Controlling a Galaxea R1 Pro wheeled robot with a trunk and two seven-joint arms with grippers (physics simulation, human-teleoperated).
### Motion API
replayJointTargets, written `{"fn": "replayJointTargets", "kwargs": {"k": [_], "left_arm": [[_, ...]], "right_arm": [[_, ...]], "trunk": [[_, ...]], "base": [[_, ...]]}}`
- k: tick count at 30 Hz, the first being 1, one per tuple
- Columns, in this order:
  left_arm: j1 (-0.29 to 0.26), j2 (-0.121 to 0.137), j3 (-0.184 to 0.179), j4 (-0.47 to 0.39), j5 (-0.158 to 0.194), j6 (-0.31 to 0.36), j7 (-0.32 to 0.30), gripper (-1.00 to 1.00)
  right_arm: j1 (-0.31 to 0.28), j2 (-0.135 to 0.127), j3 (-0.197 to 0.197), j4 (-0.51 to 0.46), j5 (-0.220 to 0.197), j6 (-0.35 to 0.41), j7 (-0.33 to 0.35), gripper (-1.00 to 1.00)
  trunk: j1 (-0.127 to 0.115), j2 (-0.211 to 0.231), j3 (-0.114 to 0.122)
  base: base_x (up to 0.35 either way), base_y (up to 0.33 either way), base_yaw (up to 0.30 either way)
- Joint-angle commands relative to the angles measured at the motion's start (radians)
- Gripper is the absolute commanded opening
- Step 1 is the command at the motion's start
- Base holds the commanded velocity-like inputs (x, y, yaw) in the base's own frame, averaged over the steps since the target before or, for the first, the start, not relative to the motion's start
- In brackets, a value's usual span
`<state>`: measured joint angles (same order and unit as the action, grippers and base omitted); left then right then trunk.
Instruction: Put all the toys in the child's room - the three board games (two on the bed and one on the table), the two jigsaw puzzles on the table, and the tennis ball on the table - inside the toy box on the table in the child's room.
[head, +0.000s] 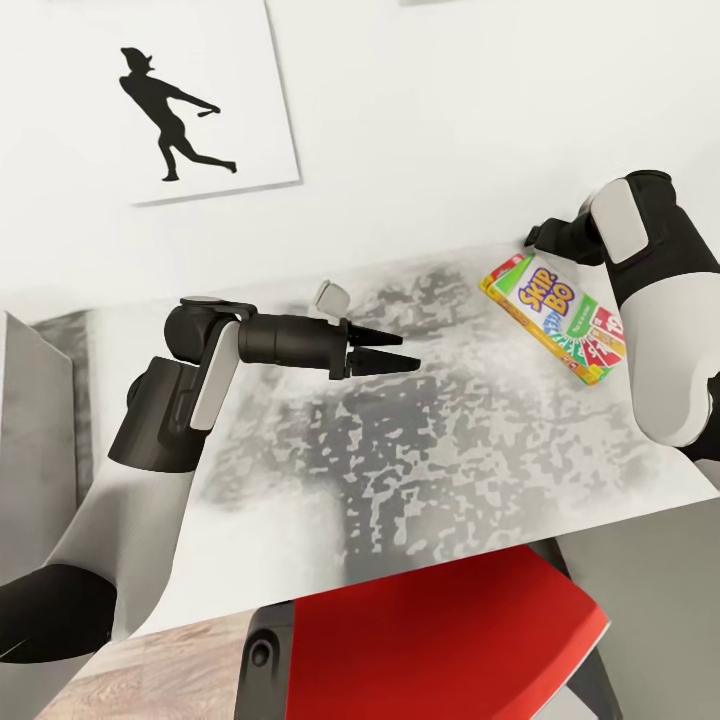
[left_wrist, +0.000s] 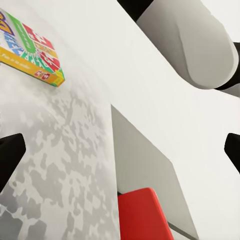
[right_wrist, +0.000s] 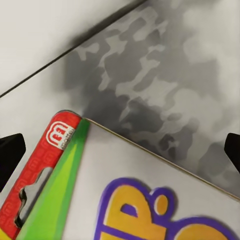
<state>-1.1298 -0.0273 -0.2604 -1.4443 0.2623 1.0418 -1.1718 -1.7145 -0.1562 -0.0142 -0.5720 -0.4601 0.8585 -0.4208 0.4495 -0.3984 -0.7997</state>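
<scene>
Green-red-yellow flat cardboard board game (head: 553, 318) lies far right on mottled light grey desk (head: 420, 450), not yet boxed. My right jaws (right_wrist: 120, 150) spread over it; left jaws (head: 385, 352) released, empty.

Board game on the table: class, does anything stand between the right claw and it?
Nothing visible does. The right wrist view looks straight onto the board game lying flat on the table, with only open space before its lid.

White-and-black arms, black tapered gripper (head: 385, 357)
</scene>
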Motion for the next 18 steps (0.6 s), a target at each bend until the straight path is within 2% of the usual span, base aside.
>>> {"fn": "replayJointTargets", "kwargs": {"k": [1,18], "left_arm": [[-0.001,0.000,0.000,0.000,0.001,0.005,-0.002,1.00],[-0.001,0.001,0.000,0.000,0.003,0.005,-0.003,1.00]], "right_arm": [[-0.001,0.000,0.000,-0.001,-0.011,0.002,-0.009,1.00],[0.000,-0.002,0.000,0.000,-0.010,0.004,-0.008,1.00]], "trunk": [[0.001,-0.002,-0.002],[0.001,-0.002,-0.023]], "base": [[0.000,0.000,0.000],[0.000,0.000,0.000]]}}
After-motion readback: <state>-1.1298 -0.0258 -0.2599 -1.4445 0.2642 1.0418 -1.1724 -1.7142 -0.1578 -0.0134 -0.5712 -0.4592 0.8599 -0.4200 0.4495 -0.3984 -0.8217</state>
